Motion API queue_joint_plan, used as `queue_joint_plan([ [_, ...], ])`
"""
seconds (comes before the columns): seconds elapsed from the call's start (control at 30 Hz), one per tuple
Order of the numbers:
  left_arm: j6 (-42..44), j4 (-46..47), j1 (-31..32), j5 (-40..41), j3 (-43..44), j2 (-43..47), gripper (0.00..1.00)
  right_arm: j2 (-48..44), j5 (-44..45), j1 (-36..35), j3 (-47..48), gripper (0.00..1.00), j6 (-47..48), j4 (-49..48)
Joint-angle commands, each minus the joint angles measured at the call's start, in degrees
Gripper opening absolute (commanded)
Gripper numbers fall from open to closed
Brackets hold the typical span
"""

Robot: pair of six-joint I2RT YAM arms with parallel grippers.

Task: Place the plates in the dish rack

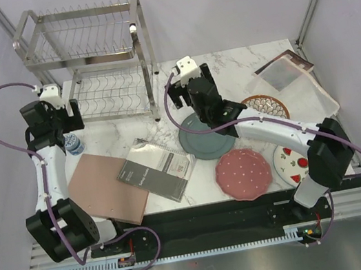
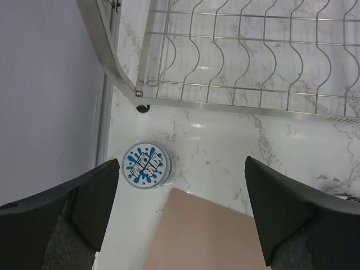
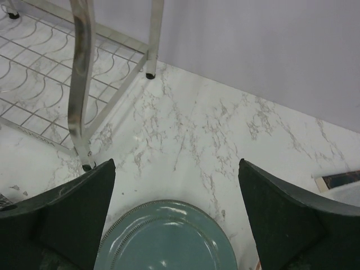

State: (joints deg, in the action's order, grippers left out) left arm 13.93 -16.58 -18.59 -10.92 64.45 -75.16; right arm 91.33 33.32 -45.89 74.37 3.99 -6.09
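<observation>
From above, the dish rack point(image 1: 95, 66) stands at the far left of the marble tabletop point(image 1: 239, 69). All four plates lie flat to its right. The grey-green plate point(image 1: 204, 141) is nearest the rack, with the pink dotted plate point(image 1: 243, 174) just in front of it. The petal-patterned plate point(image 1: 267, 104) lies farther right, and the strawberry plate point(image 1: 290, 161) (partly hidden by the right arm) is at the near right. A brown board point(image 1: 109, 187) and a dark booklet point(image 1: 155, 169) lie beside each other near the left arm. In the left wrist view the left gripper point(image 2: 181, 163) is spread wide with nothing in it. It hangs above a blue-and-white bottle cap point(image 2: 145, 166) and the board's corner, near the rack's lower tier. In the right wrist view the right gripper point(image 3: 175, 163) is also spread wide and empty, above the grey-green plate's far rim.
</observation>
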Motion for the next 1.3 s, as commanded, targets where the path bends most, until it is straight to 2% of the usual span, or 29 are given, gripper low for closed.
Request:
queue_joint_plan([
  [0.0, -0.82, 2.60, -0.31, -1.38, 2.61, -2.19, 1.00, 3.40, -5.29, -0.17, 1.73, 0.96, 3.22, -10.51],
  [0.07, -1.89, 4.70, -0.22, -1.30, 2.44, -1.84, 1.00, 5.60, -5.28, -0.17, 4.02, 0.93, 0.86, -9.91],
  [0.27, -2.77, 10.06, -0.31, 2.21, -1.77, 0.01, 1.00, 12.72, -14.94, -0.17, 10.61, 0.82, -3.19, -10.87],
  [0.37, -1.98, 10.78, -0.31, 3.88, -3.62, 0.54, 1.00, 16.06, -14.87, -0.25, 13.33, 0.76, -5.55, -12.28],
  [0.47, -1.98, 10.51, -0.31, 4.50, -5.38, 1.76, 1.00, 19.57, -13.72, -0.52, 16.67, 0.76, -7.32, -12.46],
  [0.6, -0.49, 10.43, -0.39, 3.71, -8.54, 4.31, 1.00, 22.40, -16.35, -0.69, 19.14, 0.77, -8.47, -14.12],
  [0.83, 0.48, 9.29, -0.31, 4.59, -9.34, 6.07, 1.00, 29.60, -8.19, -1.75, 26.87, 0.77, -8.65, -14.13],
  [0.93, -0.40, 8.58, -0.22, 4.41, -9.60, 7.13, 1.00, 34.25, -4.41, -1.75, 32.14, 0.73, -7.94, -13.87],
  [1.07, -0.49, 7.53, -0.31, 4.32, -10.13, 8.27, 1.00, 39.79, 0.86, -1.66, 40.74, 0.59, -7.50, -10.54],
  [1.27, -1.36, 7.96, -0.31, 4.94, -11.36, 7.83, 1.00, 40.77, 4.20, -1.48, 42.18, 0.36, -7.94, -8.95],
])
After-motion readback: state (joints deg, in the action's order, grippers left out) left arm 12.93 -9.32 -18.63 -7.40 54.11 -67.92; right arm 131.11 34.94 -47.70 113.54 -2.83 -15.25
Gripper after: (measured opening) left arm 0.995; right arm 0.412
